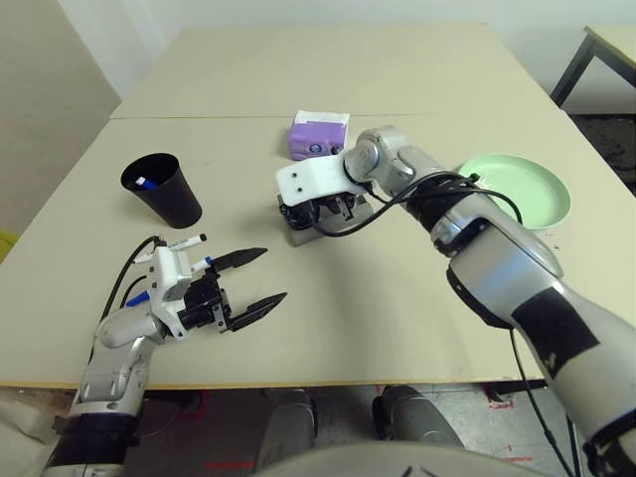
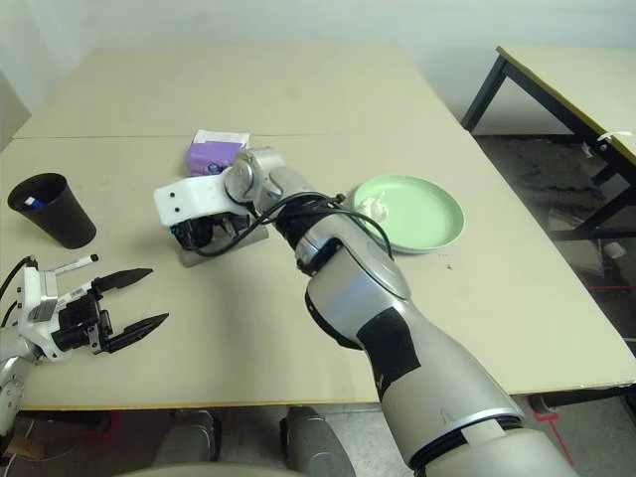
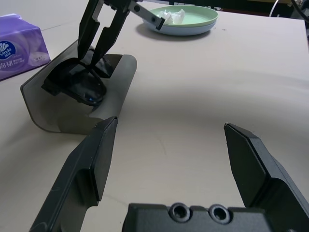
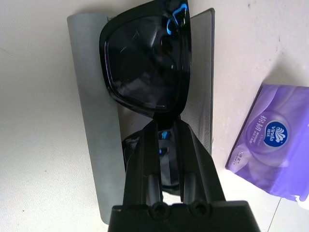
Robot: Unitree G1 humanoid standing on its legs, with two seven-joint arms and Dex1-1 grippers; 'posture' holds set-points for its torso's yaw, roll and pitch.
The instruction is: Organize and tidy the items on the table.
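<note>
1. Near the left edge of the large beige matte tabletop (image 1: 328, 318) stands a black plastic cup (image 1: 164, 191), a blue-capped marker showing just inside its rim.
2. My left gripper (image 1: 255, 279) hovers low by the front-left corner, its two black fingers spread wide and holding nothing. A white marker with a black cap (image 1: 185, 242) lies just behind it.
3. At the middle of the tabletop, just in front of the seam, the grey oblong glasses case (image 3: 77, 92) lies open. My right gripper (image 4: 166, 140) points steeply down into it, fingers nearly together and pinching the black sunglasses (image 4: 147, 63) at the bridge, one lens over the case's lining.
4. Risks, as I judge them: the pinch is narrow, so the sunglasses could swivel or slip. If they go in crooked, a lens may overhang the case wall and the flap will not shut. Pressing down could also skid the light case towards the purple tissue box (image 1: 319, 134) just behind it.
5. Towards the right edge sits the pale green round plate (image 1: 542, 194), stacked on a pale blue one and carrying a crumpled white tissue (image 3: 174, 15).
6. The tabletop is plain, with one seam across it. A dark-legged table (image 2: 566, 79) stands off to the right, and pale walls close the room behind.
</note>
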